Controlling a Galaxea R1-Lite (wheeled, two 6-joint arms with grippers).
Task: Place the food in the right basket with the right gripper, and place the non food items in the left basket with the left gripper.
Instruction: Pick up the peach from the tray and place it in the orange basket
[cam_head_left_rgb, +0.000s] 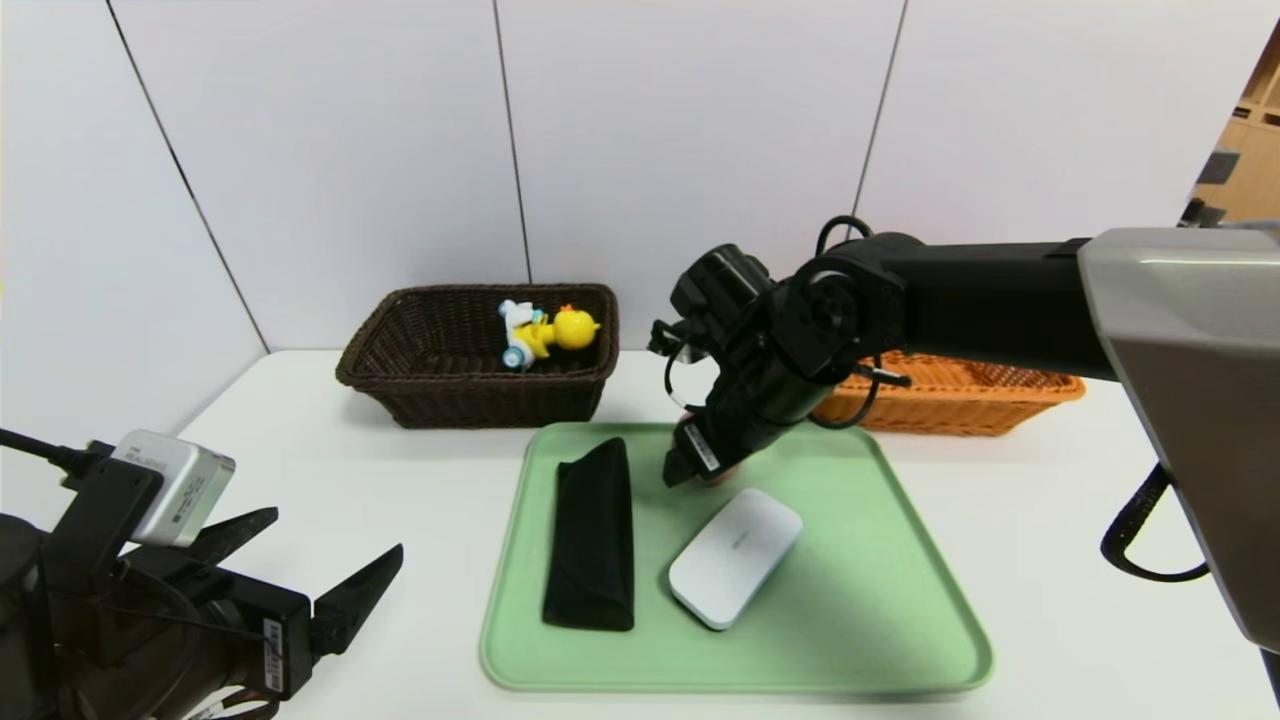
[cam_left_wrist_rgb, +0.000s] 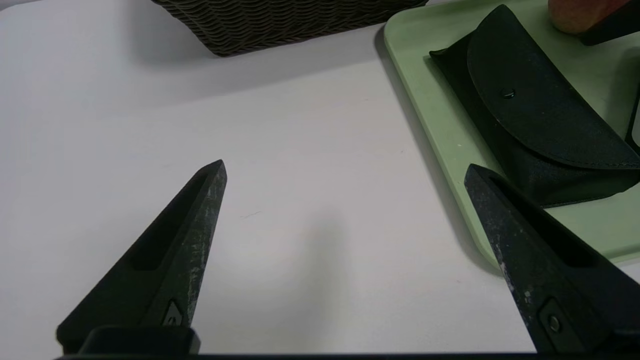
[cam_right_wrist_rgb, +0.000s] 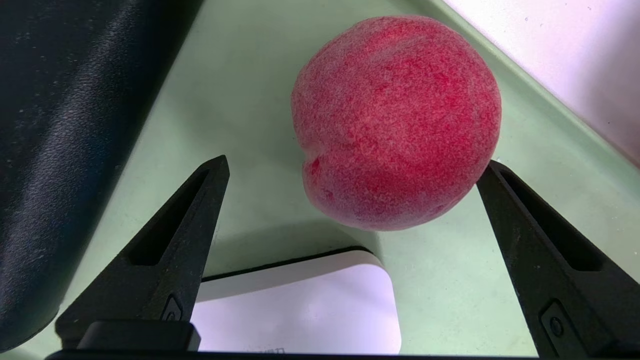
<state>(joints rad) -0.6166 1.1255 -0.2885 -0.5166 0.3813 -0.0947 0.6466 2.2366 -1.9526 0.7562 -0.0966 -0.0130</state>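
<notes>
**Red peach may roll off line**

Head view: right end effector (cam_head_left_rgb: 690, 468) hangs over the green tray (cam_head_left_rgb: 900, 640), left end effector (cam_head_left_rgb: 335, 570) parked.

Left wrist view: fingers apart above the counter (cam_left_wrist_rgb: 280, 165).

Right wrist view: fingers spread, peach (cam_right_wrist_rgb: 395, 120) off-centre; closing could nudge it away.

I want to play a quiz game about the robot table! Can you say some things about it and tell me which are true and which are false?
1. The peach lies on the green tray. True.
2. The right end effector is shut on the peach. False: it is open, with the peach between its fingers.
3. The duck toy sits in the orange basket. False: it is in the dark basket.
4. The black case lies on the tray. True.
5. The left end effector is open. True.
</notes>
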